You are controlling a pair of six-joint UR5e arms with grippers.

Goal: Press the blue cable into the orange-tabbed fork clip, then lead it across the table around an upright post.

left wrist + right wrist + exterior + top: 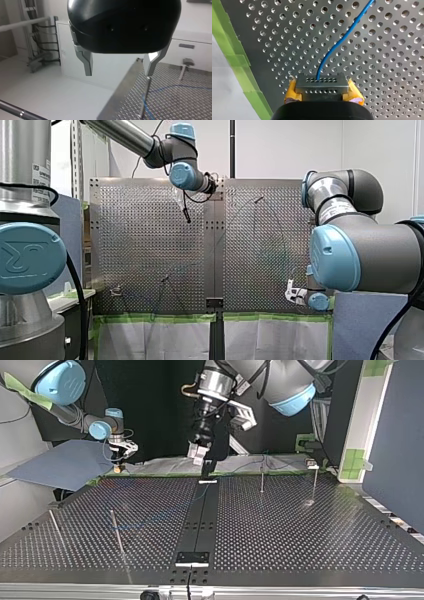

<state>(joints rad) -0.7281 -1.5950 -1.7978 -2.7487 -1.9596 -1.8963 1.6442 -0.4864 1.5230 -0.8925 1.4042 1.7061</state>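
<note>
**Right wrist view.** My right gripper [322, 86] is clenched on a grey metal block with holes, from which the blue cable [337, 44] runs, with the gripper's yellow pads [355, 94] on either side of the block. The cable is thin, round and an even bright blue. It leaves the block and runs away over the perforated table [387, 75] in a shallow S-curve, close to the plate. A strip of green tape [234, 55] borders the table edge beside the gripper.

**Top view.** This gripper sits at the table's far edge, at the view's left. The cable shows there as a faint blue line across the plate, passing near a thin post [117, 532].

**Left wrist view.** My left gripper [119, 72] hangs above the table. Its metal fingers [86, 62] are spread wide with nothing between them. Ahead of it another stretch of the cable lies on the table and bends beside a metal post [145, 97].
</note>
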